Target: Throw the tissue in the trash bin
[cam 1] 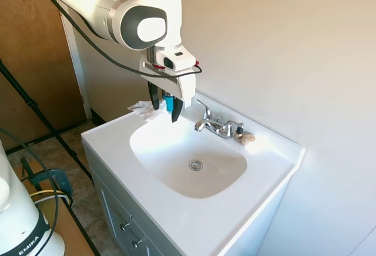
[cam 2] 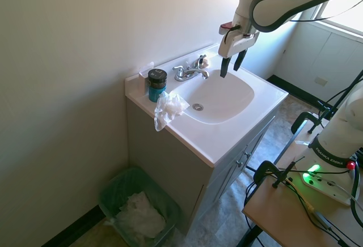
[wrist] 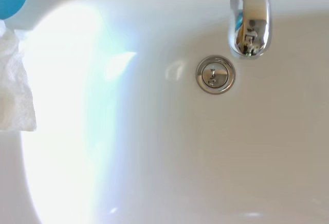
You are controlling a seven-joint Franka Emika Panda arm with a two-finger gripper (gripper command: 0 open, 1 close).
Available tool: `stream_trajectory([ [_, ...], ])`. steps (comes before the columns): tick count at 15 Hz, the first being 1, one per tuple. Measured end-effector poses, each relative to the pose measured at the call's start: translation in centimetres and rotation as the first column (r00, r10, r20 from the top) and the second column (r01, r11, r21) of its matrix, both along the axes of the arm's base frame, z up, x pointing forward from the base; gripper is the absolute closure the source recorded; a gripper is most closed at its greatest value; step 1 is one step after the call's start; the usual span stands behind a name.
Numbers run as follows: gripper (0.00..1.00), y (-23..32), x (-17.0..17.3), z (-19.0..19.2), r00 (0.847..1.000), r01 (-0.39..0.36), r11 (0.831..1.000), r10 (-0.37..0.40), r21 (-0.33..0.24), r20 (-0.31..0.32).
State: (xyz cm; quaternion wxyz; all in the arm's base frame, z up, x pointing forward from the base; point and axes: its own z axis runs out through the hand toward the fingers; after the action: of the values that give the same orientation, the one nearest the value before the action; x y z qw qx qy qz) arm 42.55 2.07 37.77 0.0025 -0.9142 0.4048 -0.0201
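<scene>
The tissue [cam 2: 168, 109] lies crumpled at the front left corner of the sink tabletop [cam 2: 227, 145] in the second exterior view, partly drooping over the edge, just beside a teal jar [cam 2: 156, 84] with a dark lid. The gripper [cam 2: 231, 65] hangs over the basin in the upper middle of that frame, its fingers released and empty, well apart from the tissue. The wad looks very light, soft and easily torn, so it should crush rather than resist; a pinch on the bulky top folds resting on the tabletop seems safest. The trash bin [cam 2: 116, 182] stands on the floor at lower left, below the tissue.
</scene>
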Motion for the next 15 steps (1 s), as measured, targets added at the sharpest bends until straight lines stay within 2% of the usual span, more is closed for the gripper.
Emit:
stream_trajectory([
  [5, 0.00, 1.2, 0.1, -0.2, 0.999, -0.032, 0.999, 0.032, -0.009, 0.001],
  [10, 0.00, 8.1, 1.9, -1.6, 0.990, -0.128, 0.992, 0.127, 0.005, 0.059],
  [12, 0.00, 11.8, 3.3, -2.4, 0.986, -0.136, 0.990, 0.133, 0.025, 0.097],
  [15, 0.00, 16.7, 5.3, -4.4, 0.987, -0.132, 0.991, 0.128, 0.029, 0.101],
])
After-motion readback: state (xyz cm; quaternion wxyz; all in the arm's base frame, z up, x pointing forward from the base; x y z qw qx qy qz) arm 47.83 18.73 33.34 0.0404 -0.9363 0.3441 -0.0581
